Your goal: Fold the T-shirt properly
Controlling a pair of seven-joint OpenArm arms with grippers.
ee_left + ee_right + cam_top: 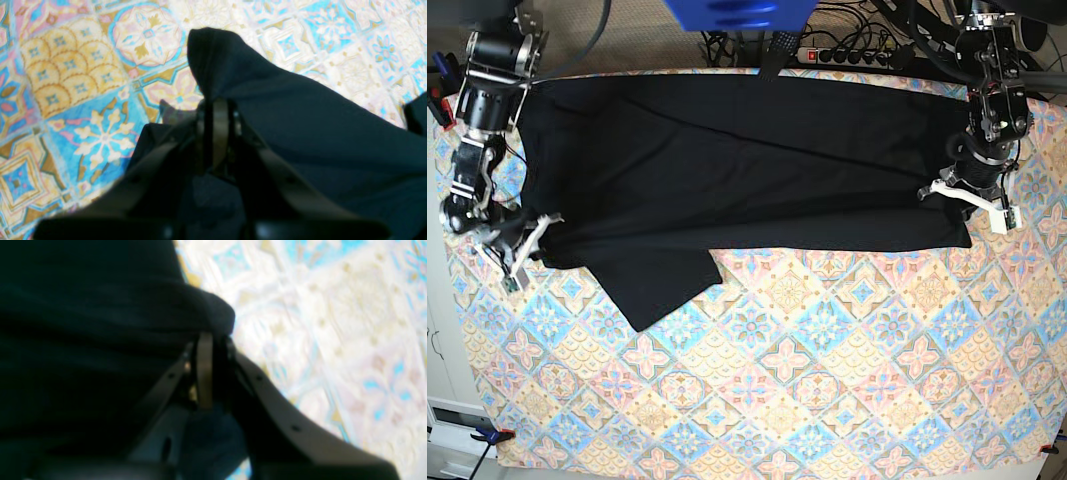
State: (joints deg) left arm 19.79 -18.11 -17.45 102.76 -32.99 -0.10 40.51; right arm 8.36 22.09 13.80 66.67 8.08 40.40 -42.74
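Black shirt spread along table's far edge, one sleeve trailing toward centre. Left gripper and right gripper both pinched shut on cloth at opposite ends. Risk: uneven lift drags sleeve, skewing fold; thin pinch may slip.

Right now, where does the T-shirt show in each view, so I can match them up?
Left wrist: T-shirt fills the centre and right, pinched by the left gripper.
Right wrist: fills the left half, pinched by the right gripper.
Base: spread across the upper half.
Shared landmark: the patterned tablecloth.
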